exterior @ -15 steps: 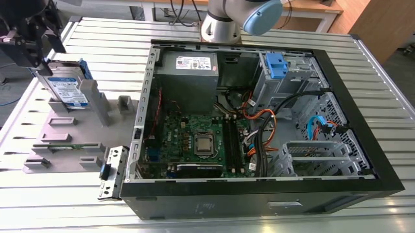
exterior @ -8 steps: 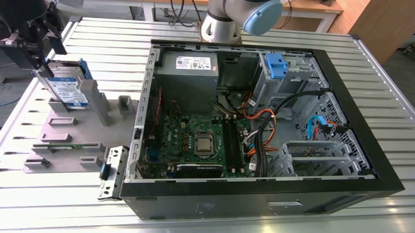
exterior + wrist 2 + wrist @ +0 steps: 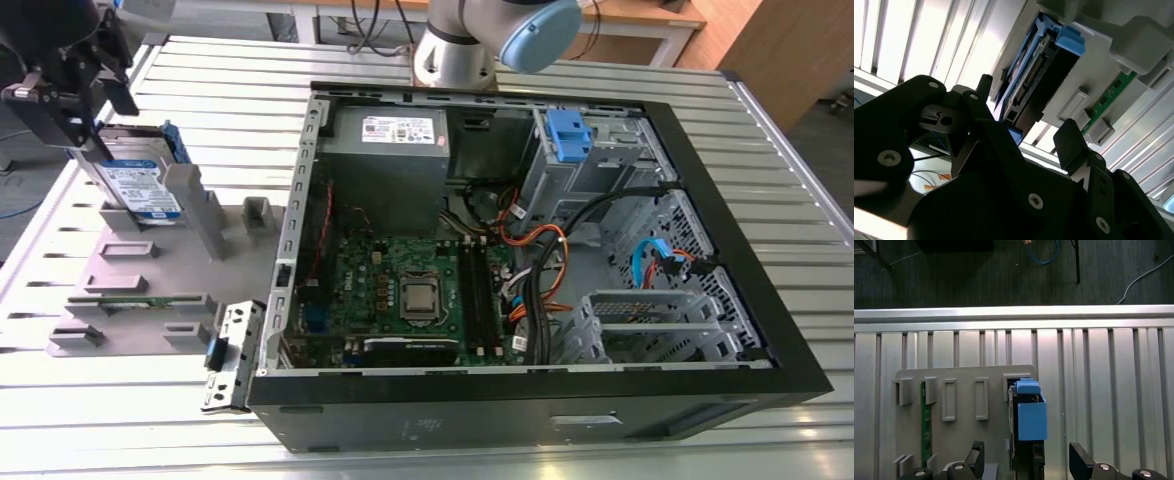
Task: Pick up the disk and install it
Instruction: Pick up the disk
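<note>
Exterior view: the disk (image 3: pixel 140 190) stood on edge in a slot of the grey holder (image 3: pixel 147 265) on the table (image 3: pixel 200 80), with its labelled face showing. The claw (image 3: pixel 96 125) hung just above the holder, over the disk's upper edge. The open computer case (image 3: pixel 534 400) sat beside the holder, toward the exterior view's right. The disk was in the holder, not in the case, so the pick-up was not yet done.

Second wrist view: the claw (image 3: pixel 1026 105) was spread, with one black finger (image 3: pixel 985 82) on each side of the disk (image 3: pixel 1036 75). Neither finger appeared to touch it. A green circuit strip (image 3: pixel 1114 90) sat in another slot of the holder (image 3: pixel 1134 35).

First wrist view: the claw (image 3: pixel 1027 447) straddled the disk (image 3: pixel 1024 455) with clear gaps to both fingers (image 3: pixel 976 452). The blue rail (image 3: pixel 1031 420) stood proud of the holder (image 3: pixel 961 440), with bare table (image 3: pixel 1104 390) on its far side.

The likely trouble was an uneven grasp. If the claw closed off-centre, one finger would probably reach the disk first and push it sideways against the slot wall. That could tilt it or wedge it in the holder. A grip landing on the blue plastic rail rather than the metal body might flex or slip under load. A lift that was not straight out of the slot could drag the holder along or shake the disk loose.
</note>
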Robot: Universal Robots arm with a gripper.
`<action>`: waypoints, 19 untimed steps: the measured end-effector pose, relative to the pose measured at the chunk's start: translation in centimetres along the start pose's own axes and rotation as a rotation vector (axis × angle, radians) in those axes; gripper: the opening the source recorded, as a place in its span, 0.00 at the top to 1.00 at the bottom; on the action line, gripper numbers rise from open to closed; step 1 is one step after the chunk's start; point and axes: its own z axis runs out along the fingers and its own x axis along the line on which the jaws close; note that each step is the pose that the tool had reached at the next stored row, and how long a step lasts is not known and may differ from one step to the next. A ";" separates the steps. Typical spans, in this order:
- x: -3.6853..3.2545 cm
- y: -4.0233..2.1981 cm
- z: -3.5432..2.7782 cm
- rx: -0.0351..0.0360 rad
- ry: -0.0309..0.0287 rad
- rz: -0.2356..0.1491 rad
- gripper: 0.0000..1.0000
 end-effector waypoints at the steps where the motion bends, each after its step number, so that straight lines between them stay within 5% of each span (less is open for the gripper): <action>1: 0.00 -0.01 0.07 0.0000 0.0000 0.000 0.24; 13: 0.03 -0.06 1.33 -0.0001 0.0009 0.000 0.24; 19: 0.04 -0.07 1.46 -0.0001 0.0009 0.000 0.24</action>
